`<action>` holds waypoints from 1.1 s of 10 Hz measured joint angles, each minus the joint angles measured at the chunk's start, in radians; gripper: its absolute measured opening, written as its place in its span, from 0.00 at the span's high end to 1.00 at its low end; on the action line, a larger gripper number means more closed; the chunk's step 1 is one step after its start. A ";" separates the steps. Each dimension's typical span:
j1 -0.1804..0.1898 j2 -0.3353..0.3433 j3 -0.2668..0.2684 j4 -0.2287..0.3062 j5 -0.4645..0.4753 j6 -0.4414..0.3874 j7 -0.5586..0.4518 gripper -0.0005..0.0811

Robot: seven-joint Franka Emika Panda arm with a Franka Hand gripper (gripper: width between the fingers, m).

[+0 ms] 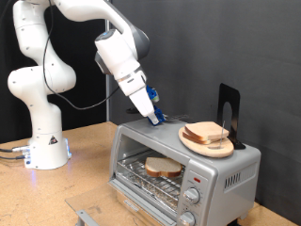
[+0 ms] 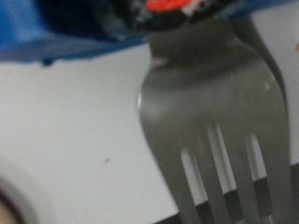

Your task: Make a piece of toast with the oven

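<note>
The oven (image 1: 226, 174) is a small silver toaster oven at the exterior view's lower right, and its door appears to hang open. A slice of bread (image 1: 162, 168) lies on the wire rack inside. Two more slices lie on a round wooden plate (image 1: 193, 141) on the oven's top. My gripper (image 1: 150, 111) hovers just above the oven's top, to the exterior view's left of the plate. It is opening over a blue-handled metal fork (image 2: 215, 112), whose tines fill the wrist view over a pale surface.
A thin black upright stand (image 1: 229, 111) rises behind the plate on the oven's top. The arm's white base (image 1: 45, 151) stands on the wooden table (image 1: 85, 188) at the exterior view's left. The metal handle of the oven's open door shows at the table's front edge.
</note>
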 joint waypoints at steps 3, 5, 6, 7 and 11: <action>0.004 -0.045 -0.049 0.013 0.094 -0.021 -0.109 0.01; 0.000 -0.096 -0.091 0.022 0.090 -0.086 -0.116 0.00; -0.012 -0.115 -0.101 0.024 0.071 -0.107 -0.106 0.00; -0.024 -0.127 -0.101 0.024 0.045 -0.121 -0.086 0.00; -0.026 -0.162 -0.185 0.024 0.100 -0.284 -0.096 0.00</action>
